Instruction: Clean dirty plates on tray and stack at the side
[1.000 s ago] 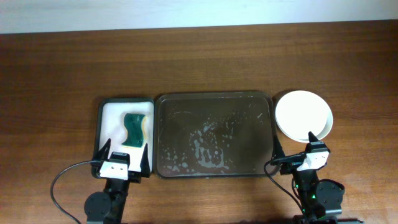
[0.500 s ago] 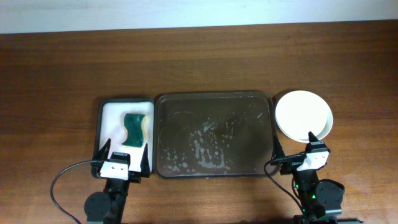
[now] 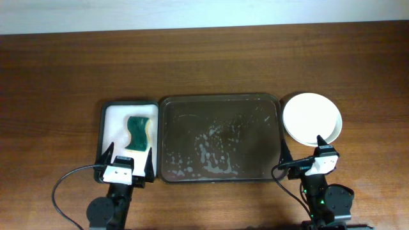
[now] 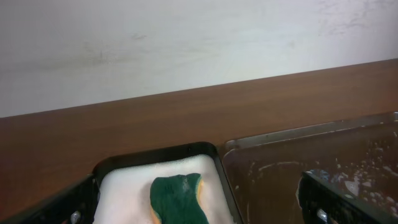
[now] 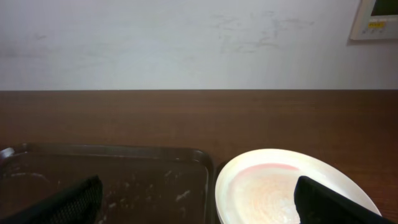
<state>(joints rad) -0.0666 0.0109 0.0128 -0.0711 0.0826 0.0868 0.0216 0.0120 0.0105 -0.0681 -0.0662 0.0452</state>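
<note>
The dark brown tray (image 3: pixel 220 108) lies mid-table with soapy smears and no plates on it; it also shows in the left wrist view (image 4: pixel 311 149) and right wrist view (image 5: pixel 124 171). The plates (image 3: pixel 311 117) sit in a stack to the right of the tray, a white-pinkish one on top (image 5: pixel 280 190). My left gripper (image 3: pixel 126 158) is open and empty over the near end of the small tray. My right gripper (image 3: pixel 303 153) is open and empty, straddling the tray's right rim and the near edge of the plates.
A small black-rimmed, white-lined tray (image 3: pixel 115 118) stands left of the brown tray, holding a green and yellow sponge (image 3: pixel 137 133), also seen in the left wrist view (image 4: pixel 177 199). A pale wall rises behind the table's far edge.
</note>
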